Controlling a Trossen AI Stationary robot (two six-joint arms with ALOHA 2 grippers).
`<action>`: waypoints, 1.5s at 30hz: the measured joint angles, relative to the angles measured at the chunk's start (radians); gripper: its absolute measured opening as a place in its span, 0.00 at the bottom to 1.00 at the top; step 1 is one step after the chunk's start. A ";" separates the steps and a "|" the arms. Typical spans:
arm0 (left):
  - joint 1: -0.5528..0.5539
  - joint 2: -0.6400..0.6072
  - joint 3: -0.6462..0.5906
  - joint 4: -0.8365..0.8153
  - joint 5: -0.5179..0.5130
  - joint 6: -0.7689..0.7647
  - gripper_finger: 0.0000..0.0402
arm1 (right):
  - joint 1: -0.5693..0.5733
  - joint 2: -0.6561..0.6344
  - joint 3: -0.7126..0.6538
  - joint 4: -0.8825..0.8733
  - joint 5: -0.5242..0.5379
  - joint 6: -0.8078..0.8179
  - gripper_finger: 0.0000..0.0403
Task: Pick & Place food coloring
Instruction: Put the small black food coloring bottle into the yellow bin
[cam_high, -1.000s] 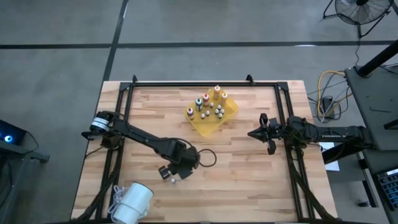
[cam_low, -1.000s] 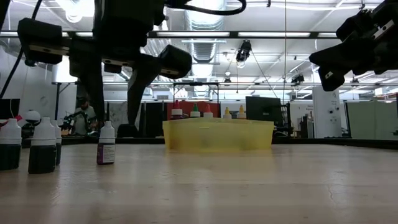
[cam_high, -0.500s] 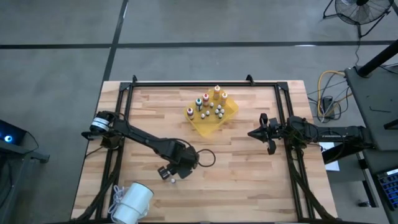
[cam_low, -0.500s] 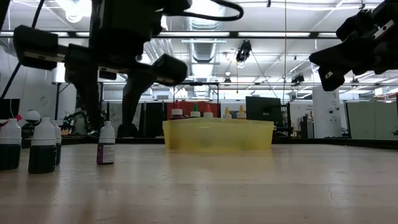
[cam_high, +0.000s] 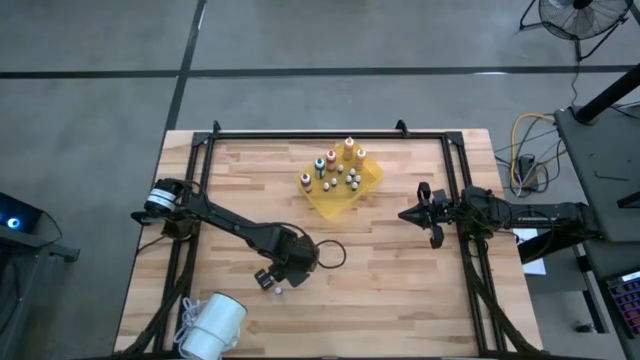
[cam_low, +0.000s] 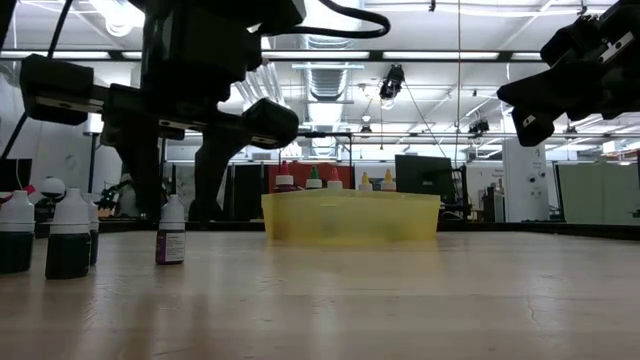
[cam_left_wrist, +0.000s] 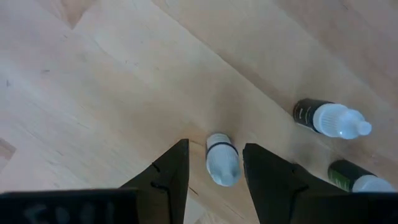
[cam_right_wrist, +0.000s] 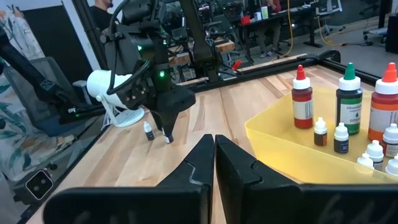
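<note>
On the table's near side a tiny dark dropper bottle with a white cap stands upright on the wood. My left gripper is open and points down, one finger on each side of the bottle with a small gap to both. Two more such bottles stand close by. Taller food coloring bottles with red, green and orange caps stand in the yellow tray, among several small white-capped ones. My right gripper is shut and hovers right of the tray.
A white cylindrical object lies at the table's near left corner. A black rail frame runs along the far and side edges. Bare wood lies between the left gripper and the tray. People and equipment show in the room behind.
My left gripper has sunk a little, bringing its fingers lower on either side of the small white-capped bottle. The bottle has stayed where it stood.
</note>
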 joint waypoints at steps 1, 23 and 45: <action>0.000 0.000 -0.001 0.000 0.000 0.000 0.31 | 0.000 0.000 0.000 0.000 0.000 0.000 0.02; 0.000 0.031 -0.001 0.009 0.000 -0.061 0.23 | 0.000 0.000 0.000 0.000 0.000 0.000 0.02; 0.058 0.026 0.176 -0.186 0.000 -0.121 0.14 | 0.000 0.000 0.000 0.000 0.000 0.000 0.02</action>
